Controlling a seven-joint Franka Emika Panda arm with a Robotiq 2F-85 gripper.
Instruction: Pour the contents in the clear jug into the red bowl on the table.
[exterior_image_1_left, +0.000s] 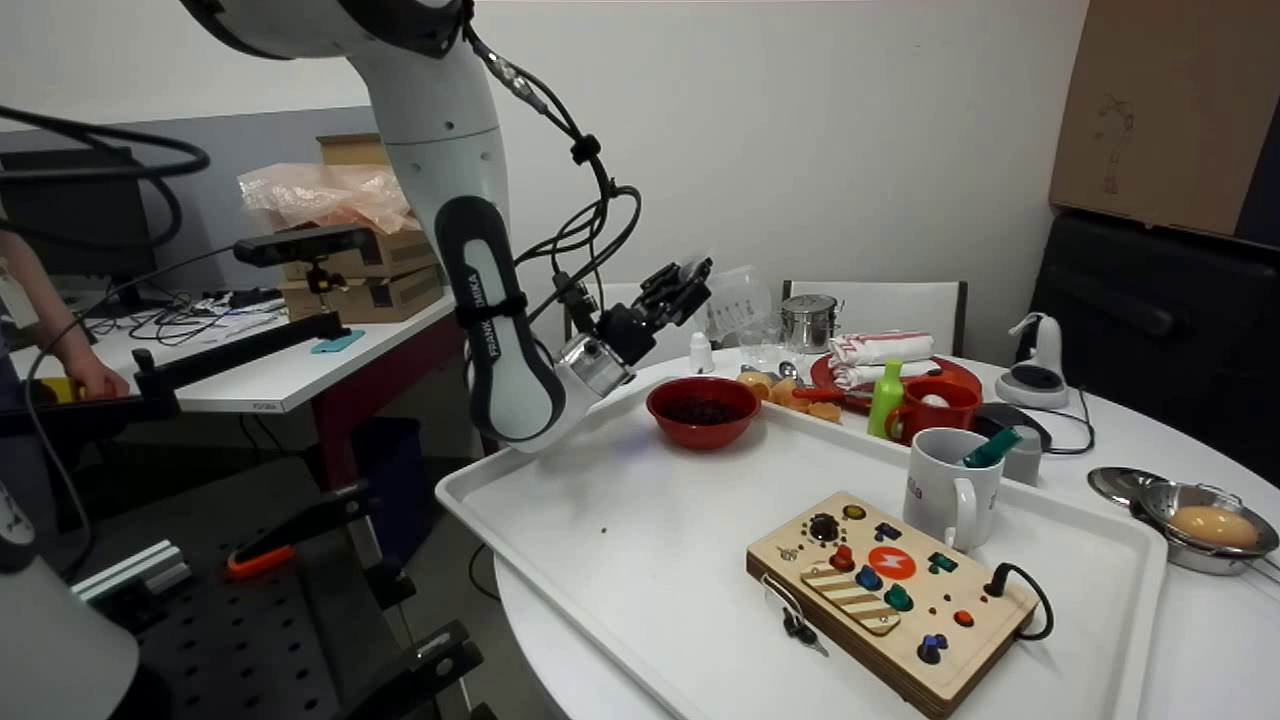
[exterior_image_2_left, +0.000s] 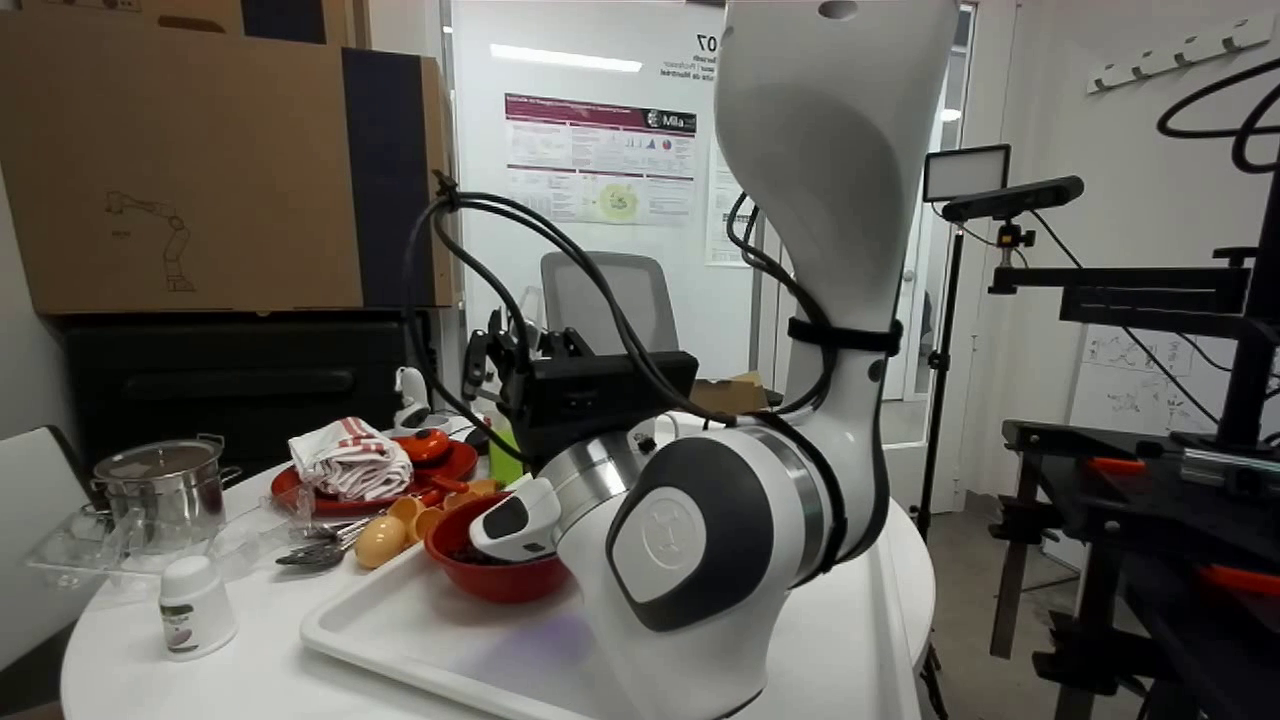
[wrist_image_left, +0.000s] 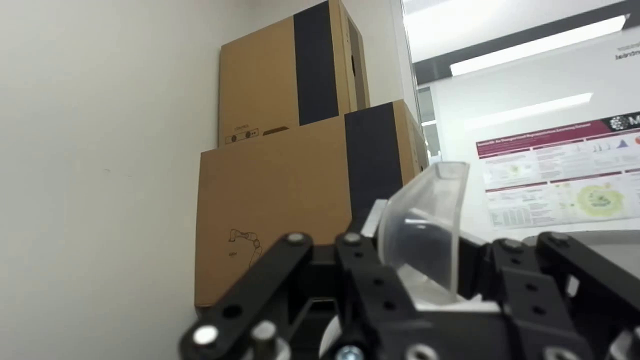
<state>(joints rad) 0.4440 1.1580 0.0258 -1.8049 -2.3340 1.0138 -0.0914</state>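
Note:
In an exterior view the clear jug (exterior_image_1_left: 740, 302) hangs tilted on its side in the air, above and slightly beyond the red bowl. My gripper (exterior_image_1_left: 694, 288) is shut on the jug. In the wrist view, the see-through jug (wrist_image_left: 425, 225) stands between my fingers (wrist_image_left: 374, 218), and no dark stuff shows in it. Dark contents (exterior_image_1_left: 700, 411) lie in the red bowl (exterior_image_1_left: 703, 434), which rests at a corner of the white raised-rim top of the table (exterior_image_1_left: 600, 520). My wrist partly covers the red bowl (exterior_image_2_left: 505, 582) in an exterior view.
Eggshells (exterior_image_1_left: 787, 393), a green bottle (exterior_image_1_left: 886, 398), a red mug (exterior_image_1_left: 935, 408) and a red plate with cloths (exterior_image_1_left: 880, 360) stand past the rim. A steel pot (exterior_image_1_left: 808, 325) is behind. A white mug (exterior_image_1_left: 940, 490) and wooden switch box (exterior_image_1_left: 890, 600) sit inside the rim.

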